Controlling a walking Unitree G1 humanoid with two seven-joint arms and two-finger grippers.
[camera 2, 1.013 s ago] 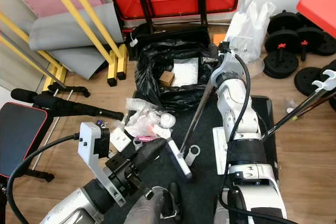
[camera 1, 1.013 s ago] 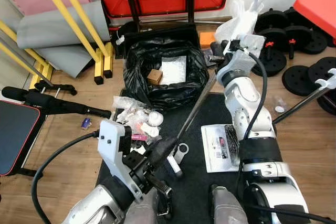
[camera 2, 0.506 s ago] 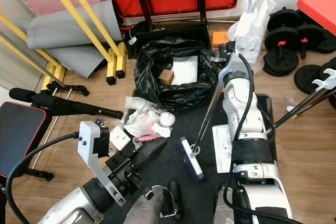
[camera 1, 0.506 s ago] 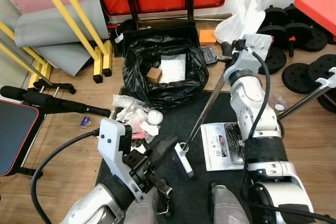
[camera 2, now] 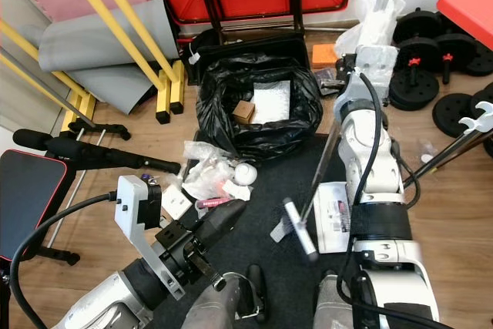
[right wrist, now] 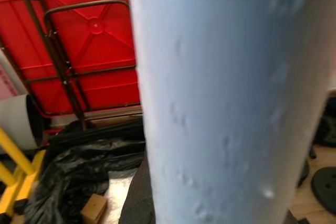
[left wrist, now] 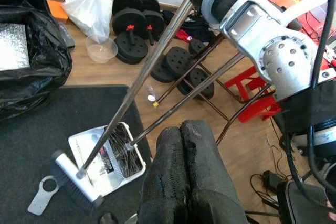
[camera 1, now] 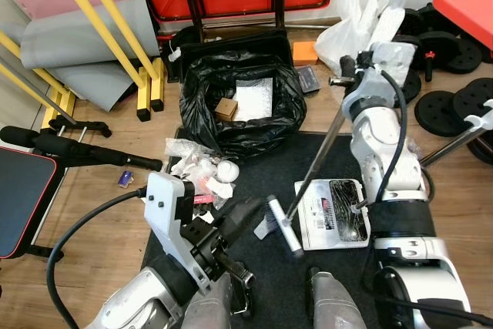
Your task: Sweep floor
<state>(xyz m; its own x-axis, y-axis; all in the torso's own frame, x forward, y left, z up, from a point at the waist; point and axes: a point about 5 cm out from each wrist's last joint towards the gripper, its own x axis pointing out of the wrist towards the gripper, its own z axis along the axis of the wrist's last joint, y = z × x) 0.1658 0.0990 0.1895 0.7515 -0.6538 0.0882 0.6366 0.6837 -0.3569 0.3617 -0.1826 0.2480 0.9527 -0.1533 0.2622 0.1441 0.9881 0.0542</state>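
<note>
Broom (camera 1: pixel 283 224), one, stands on a dark floor mat (camera 1: pixel 323 167) with its brush head beside one white dustpan (camera 1: pixel 333 215); its metal pole slants up to the right gripper (camera 1: pixel 348 67). That arm is raised and bent upright over the mat. The gripper sits at the top of the pole, and its fingers clamp the pole. The left gripper (camera 1: pixel 245 216) reaches low and forward from the near left, its two black fingers (left wrist: pixel 186 171) pressed together with nothing between them. One heap of white crumpled litter (camera 1: pixel 202 172) lies at the mat's far left edge, just before one open black rubbish bag (camera 1: pixel 239 109) holding a small brown box. Several black weight plates (camera 1: pixel 439 105) crowd the floor on the right. Yellow bars (camera 1: pixel 115 28) and grey mats stand on the left, and a red folded frame stands behind the bag.
</note>
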